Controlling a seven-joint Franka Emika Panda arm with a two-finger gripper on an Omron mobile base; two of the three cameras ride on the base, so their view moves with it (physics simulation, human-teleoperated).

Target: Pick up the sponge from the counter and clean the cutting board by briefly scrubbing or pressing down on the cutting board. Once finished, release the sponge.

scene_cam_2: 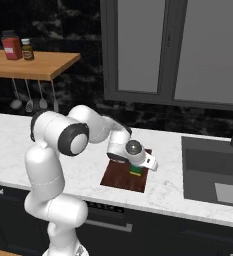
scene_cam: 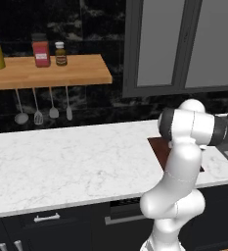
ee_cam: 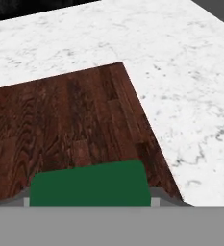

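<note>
No readable text

The shelf jars' [scene_cam: 41, 51] labels, at ten o'clock in the left base view, are showing too blurred to read.

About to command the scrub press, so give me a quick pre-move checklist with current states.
1. Sponge sits between the gripper fingers: ok.
2. Sponge is over the cutting board, not the bare counter: ok.
3. Sponge pressed flat on the board: cannot tell; the contact is hidden under the hand.
4. Board surface ahead of the sponge free of objects: ok.
5. Board lies flat on the counter, clear of the sink: ok.
</note>
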